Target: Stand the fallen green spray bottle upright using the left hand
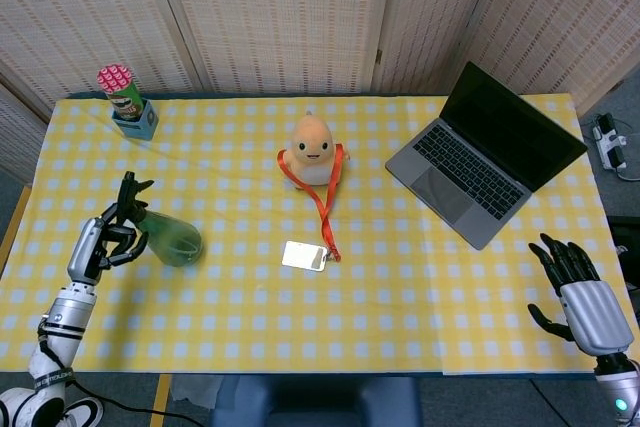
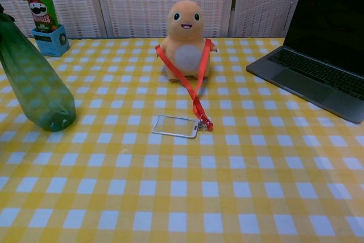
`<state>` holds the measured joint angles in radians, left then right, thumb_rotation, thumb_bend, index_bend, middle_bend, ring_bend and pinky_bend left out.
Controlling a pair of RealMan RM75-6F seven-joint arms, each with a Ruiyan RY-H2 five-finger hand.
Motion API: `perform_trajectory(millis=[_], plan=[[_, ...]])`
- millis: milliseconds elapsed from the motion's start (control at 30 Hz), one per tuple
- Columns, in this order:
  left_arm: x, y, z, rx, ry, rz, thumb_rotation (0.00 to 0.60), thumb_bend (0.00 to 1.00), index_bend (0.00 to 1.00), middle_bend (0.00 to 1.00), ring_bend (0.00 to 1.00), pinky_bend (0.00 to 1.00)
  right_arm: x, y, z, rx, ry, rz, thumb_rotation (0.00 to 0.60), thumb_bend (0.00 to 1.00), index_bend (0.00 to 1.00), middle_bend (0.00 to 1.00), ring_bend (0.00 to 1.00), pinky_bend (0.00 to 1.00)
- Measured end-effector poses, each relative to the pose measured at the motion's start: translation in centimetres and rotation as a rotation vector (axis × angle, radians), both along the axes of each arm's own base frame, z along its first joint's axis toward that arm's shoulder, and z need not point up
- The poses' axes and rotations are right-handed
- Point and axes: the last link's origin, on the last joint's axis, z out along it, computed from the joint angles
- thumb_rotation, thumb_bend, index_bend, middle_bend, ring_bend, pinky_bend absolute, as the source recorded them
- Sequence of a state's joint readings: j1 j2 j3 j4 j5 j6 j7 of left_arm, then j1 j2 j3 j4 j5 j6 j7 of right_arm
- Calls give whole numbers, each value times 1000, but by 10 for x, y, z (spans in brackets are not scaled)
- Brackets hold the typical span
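The green spray bottle (image 1: 176, 240) stands on its base at the table's left side, still leaning, with its black spray head (image 1: 128, 192) up. In the chest view the green spray bottle (image 2: 34, 83) fills the far left, its top tilted toward the left edge and its base on the cloth. My left hand (image 1: 103, 239) grips the bottle's neck from the left; the chest view does not show it. My right hand (image 1: 583, 299) hovers above the table's right front corner, fingers spread, holding nothing.
An orange plush toy (image 1: 312, 147) with a red lanyard and a clear badge holder (image 1: 303, 255) sits mid-table. An open laptop (image 1: 485, 152) stands at the right. A chips can in a blue box (image 1: 128, 102) stands at the back left.
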<state>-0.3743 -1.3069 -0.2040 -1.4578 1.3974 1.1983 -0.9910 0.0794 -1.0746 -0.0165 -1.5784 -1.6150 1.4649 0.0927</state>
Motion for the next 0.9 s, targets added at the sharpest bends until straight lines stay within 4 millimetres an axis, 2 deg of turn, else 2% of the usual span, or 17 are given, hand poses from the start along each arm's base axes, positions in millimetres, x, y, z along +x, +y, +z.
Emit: perform_trajectory(millis=[233,567,633,700,733,767,800,833,867,900], plan=[[-2,-2,5,14,0,7,600,270,269,1000,1000,1000,0,0,-1,4,3,0,600,329,0,0,0,0],[-21,-12,25,64,57,38,600,243,222,1000,1000,1000,1,0,-2,5,8,1,600,329,0,0,0,0],[-28,-14,30,83,105,42,600,240,248,1000,1000,1000,1,1,-2,5,8,2,600,328,0,0,0,0],[-37,-17,38,118,190,36,600,226,319,1000,1000,1000,1,1,-2,5,9,3,600,328,0,0,0,0],[-41,-19,41,138,233,31,600,213,350,982,969,990,1,1,-3,5,9,2,600,329,0,0,0,0],[-46,-23,45,166,296,25,600,204,360,904,870,916,1,1,-3,7,10,0,600,329,0,0,0,0],[-50,-26,47,186,350,19,600,195,348,759,693,745,1,0,-3,9,11,-1,600,329,0,0,0,0],[-54,-30,48,201,409,13,600,185,327,574,478,526,0,0,-4,11,13,-3,600,329,0,0,0,0],[-59,-36,50,214,494,5,600,175,299,350,246,262,0,0,-5,14,15,-4,600,329,0,0,0,0],[-62,-41,50,221,559,1,600,164,257,175,84,71,1,0,-6,16,16,-5,600,329,0,0,0,0]])
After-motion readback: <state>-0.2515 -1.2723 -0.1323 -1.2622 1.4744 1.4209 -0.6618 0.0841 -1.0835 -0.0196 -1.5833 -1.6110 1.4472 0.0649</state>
